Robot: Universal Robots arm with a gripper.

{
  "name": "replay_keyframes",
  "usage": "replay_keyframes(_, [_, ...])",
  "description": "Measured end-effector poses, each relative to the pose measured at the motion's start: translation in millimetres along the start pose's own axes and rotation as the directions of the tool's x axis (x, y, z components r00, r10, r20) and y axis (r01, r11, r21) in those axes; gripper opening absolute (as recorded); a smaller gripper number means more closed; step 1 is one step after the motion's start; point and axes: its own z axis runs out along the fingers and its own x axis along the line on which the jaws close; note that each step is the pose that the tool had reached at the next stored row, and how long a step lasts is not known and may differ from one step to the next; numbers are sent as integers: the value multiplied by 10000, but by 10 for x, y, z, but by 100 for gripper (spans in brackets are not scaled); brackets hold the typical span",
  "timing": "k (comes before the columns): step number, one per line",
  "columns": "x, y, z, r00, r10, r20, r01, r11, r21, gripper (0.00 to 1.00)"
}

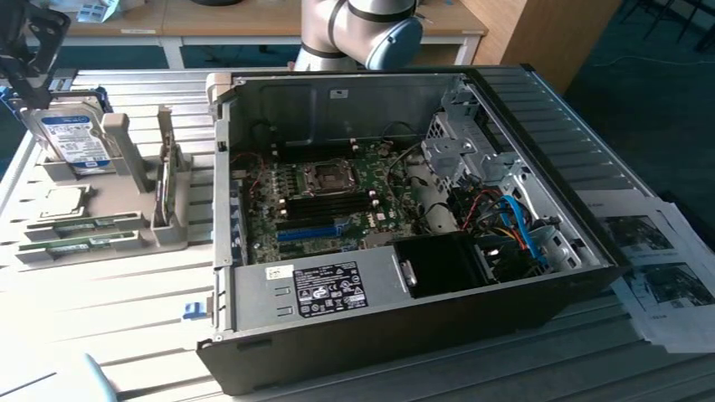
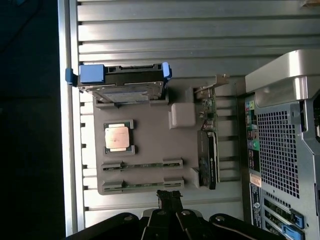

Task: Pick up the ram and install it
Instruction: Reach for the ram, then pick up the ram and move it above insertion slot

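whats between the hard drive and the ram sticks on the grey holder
The square processor chip lies between the hard drive and the ram sticks; the wrist view shows it.

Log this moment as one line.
hand: shut, empty | ram: two sticks in tray, untouched | position: hand over tray edge, nearest the ram | computer case: open, ram not installed
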Motion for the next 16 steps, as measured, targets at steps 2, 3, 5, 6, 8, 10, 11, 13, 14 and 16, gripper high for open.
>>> replay_keyframes(2, [10,9,1,10000,-1,-2,1,10000,1,10])
replay_keyframes(3, [16,15,3,10000,-2,0,2,10000,0,10])
replay_keyframes(5, [27,33,5,10000,-2,-1,2,10000,0,10])
replay_keyframes(6, [32,43,5,10000,-2,-2,2,10000,1,10])
replay_keyframes(8, [41,68,9,10000,-3,-1,3,10000,0,10])
replay_keyframes(10, [49,88,11,10000,-2,-1,2,10000,0,10])
replay_keyframes(11, [52,94,11,10000,-2,-1,2,10000,0,10])
replay_keyframes(13, [53,97,11,10000,-2,-2,2,10000,1,10])
replay_keyframes(14, [53,98,12,10000,-3,-1,3,10000,1,10])
replay_keyframes(16, [53,98,12,10000,-2,-1,2,10000,0,10])
